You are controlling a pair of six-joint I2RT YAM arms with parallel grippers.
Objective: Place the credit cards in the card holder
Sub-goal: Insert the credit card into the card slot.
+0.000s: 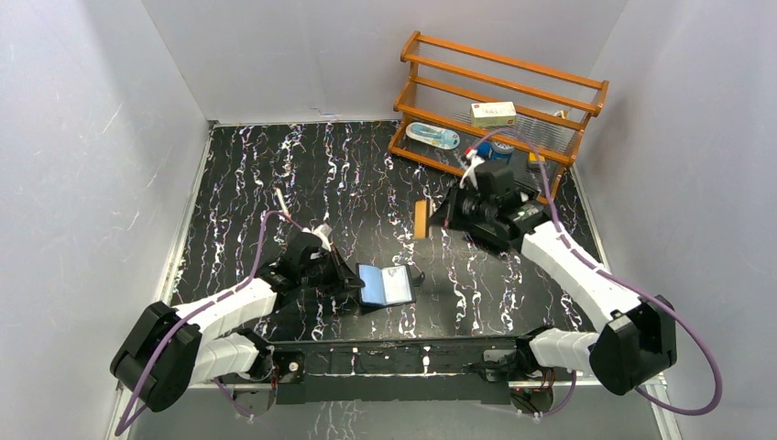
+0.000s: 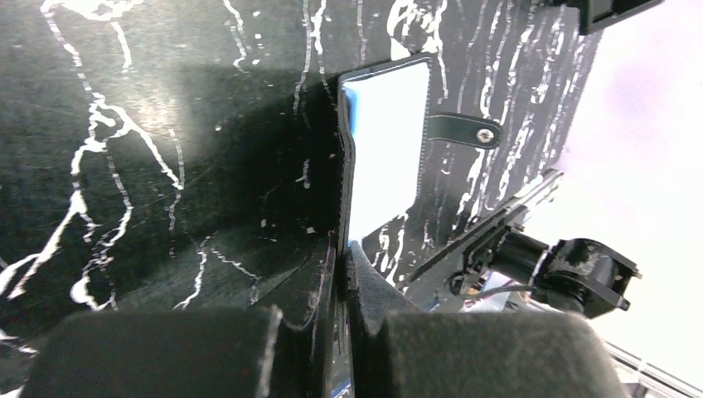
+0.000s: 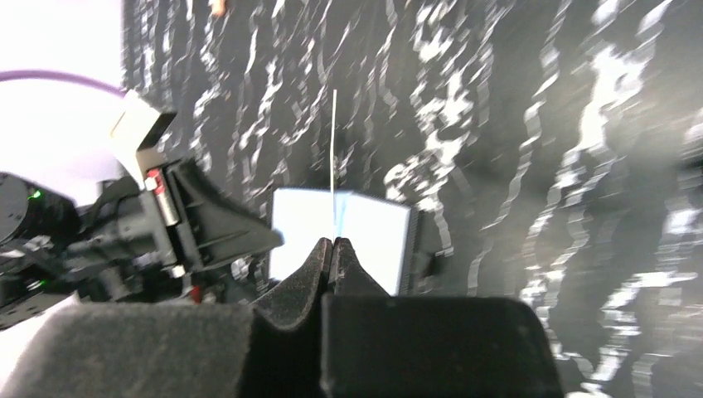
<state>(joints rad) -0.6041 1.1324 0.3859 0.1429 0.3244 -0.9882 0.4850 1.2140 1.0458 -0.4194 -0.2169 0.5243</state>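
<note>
From above, the left hand point(image 1: 351, 280) pinches the open card holder point(image 1: 387, 286) on the marbled tabletop point(image 1: 275, 174) while the right hand point(image 1: 438, 218) grips a tan credit card point(image 1: 421, 220) well apart from it; the left wrist shows that clamp on one flap point(image 2: 342, 257), which should be held firm; the right wrist shows the card edge-on, best lowered squarely into a pocket.

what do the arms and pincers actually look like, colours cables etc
The left arm and right arm share a build: white link shells, black rounded joint housings, and a purple cable looping along each. The left pincer and right pincer are black wedges tapering from broad dark blocks.
</note>
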